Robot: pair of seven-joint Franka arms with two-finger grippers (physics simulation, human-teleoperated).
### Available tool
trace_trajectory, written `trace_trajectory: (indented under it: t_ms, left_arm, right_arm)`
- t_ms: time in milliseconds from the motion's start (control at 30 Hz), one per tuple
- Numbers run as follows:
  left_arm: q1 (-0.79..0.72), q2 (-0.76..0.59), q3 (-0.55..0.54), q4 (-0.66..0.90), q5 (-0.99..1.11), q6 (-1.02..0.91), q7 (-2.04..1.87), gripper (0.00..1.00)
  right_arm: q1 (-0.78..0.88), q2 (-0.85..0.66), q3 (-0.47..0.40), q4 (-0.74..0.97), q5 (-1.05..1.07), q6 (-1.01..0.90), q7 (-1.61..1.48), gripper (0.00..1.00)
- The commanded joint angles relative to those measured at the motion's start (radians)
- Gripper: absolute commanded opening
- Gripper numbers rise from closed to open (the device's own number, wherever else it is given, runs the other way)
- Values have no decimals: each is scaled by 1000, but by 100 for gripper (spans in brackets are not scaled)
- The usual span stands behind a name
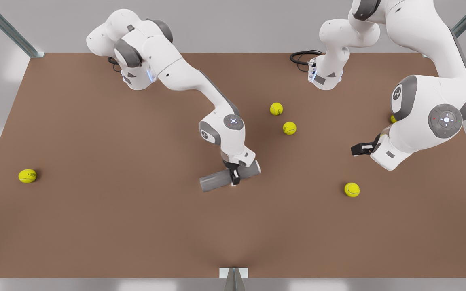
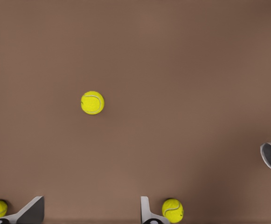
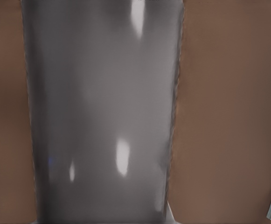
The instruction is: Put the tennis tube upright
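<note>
The tennis tube [image 1: 229, 178], held off the table [image 1: 95, 226] and not yet uprighted, is clamped mid-length by the right tool [image 1: 235, 176], while the left tool [image 1: 356, 149] is held released, waiting apart.

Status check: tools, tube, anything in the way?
Right tool shut on the tennis tube mid-length; tube held tilted above the table. Left tool open, waiting off to the front view's right. Nearest tennis ball apart from the tube.

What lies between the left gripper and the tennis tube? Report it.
Bare table, by the front view. The open left gripper hovers at that view's right; the right gripper clamps the tennis tube. Tennis balls lie off that line.
</note>
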State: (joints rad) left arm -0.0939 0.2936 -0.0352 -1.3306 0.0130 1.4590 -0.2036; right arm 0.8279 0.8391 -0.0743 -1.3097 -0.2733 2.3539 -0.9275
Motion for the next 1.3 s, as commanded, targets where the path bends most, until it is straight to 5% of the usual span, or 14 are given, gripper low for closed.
trace_trajectory:
  t_ms: [0,200,500,533,900,1000,1067,1133,1267]
  left_arm:
    - [0,-1,0,1,2,-2,-31,100]
    - [0,2,0,1,1,-2,-36,100]
    - [-1,-4,0,1,1,-2,-36,100]
    - [-1,-4,-2,1,1,-2,-36,100]
    - [-3,-11,-2,4,-2,-2,-39,100]
    - [-18,-25,-25,4,-33,1,-288,100]
    - [-18,-18,-52,4,-119,21,-718,100]
    - [-44,-10,-127,4,-125,119,-1120,100]
    - [-207,44,-134,1,-145,330,-1763,100]
  right_arm:
    - [10,-2,1,-2,43,-34,-64,75]
    - [17,15,-36,-37,266,-74,24,75]
    - [39,58,-38,-29,273,-62,22,75]
    - [39,58,-38,-29,276,-61,26,99]
    - [25,-21,-36,-26,281,-76,21,100]
    - [-55,-155,-42,-11,286,-274,27,100]
    - [-127,-201,-183,52,286,-524,70,100]
    - [-216,-213,-265,152,269,-800,367,100]
    - [-329,-462,-257,112,232,-1035,849,100]
